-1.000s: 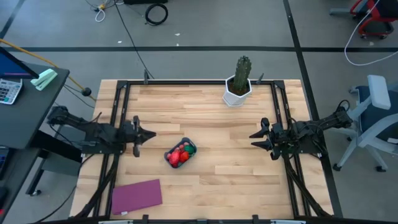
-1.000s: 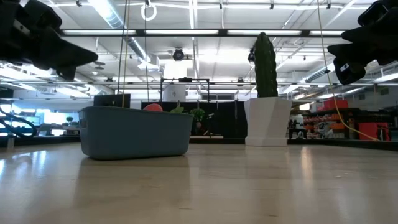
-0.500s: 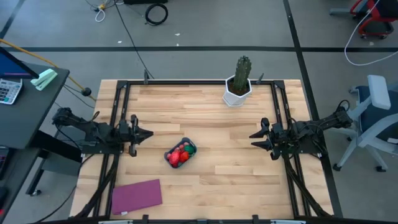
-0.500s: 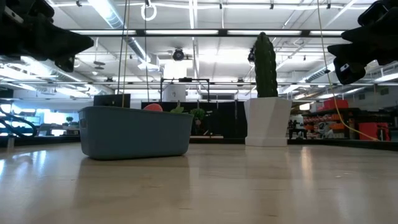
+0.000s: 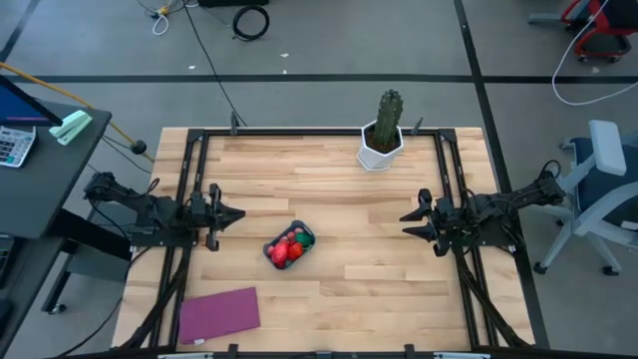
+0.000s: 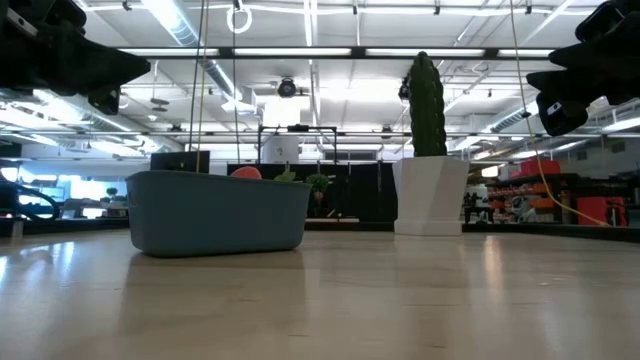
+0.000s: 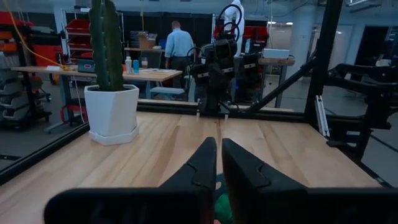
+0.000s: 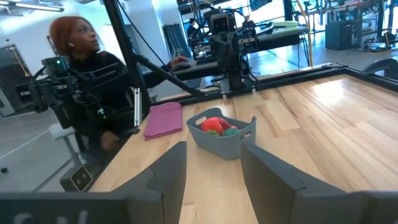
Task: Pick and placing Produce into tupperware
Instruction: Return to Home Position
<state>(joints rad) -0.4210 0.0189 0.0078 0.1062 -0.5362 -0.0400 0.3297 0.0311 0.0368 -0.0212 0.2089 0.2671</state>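
Sitting near the middle of the wooden table [image 5: 329, 189], the teal tupperware [image 5: 267, 247] lies at a slant. Seen from above, its long axis runs diagonally: one short end points toward the near left corner of the table, where the purple mat [image 5: 219, 311] lies flat, and the other toward the far right. It stands upright on its base with the open side up. The produce [image 5: 286, 250] is heaped inside it, red pieces toward the near-left end and a green piece toward the far-right end. In the low view only a red top [image 6: 246, 172] and a bit of green show above the rim of the container [image 6: 215, 215].

The left gripper [image 5: 237, 213] hangs above the table's left side, pointing inward, well apart from the container. Its fingers [image 7: 208, 158] are pressed nearly together with only a thin slit between them, and they hold nothing. The right gripper [image 5: 406, 224] hangs above the right side, facing the left one across the table. Its fingers [image 8: 171, 168] are partly open and empty, and the container [image 8: 221, 142] shows between them farther off.

A tall green cactus [image 5: 385, 120] in a white pot stands at the far edge of the table, apart from everything else. A person [image 8: 81, 74] sits beyond the table's left side.
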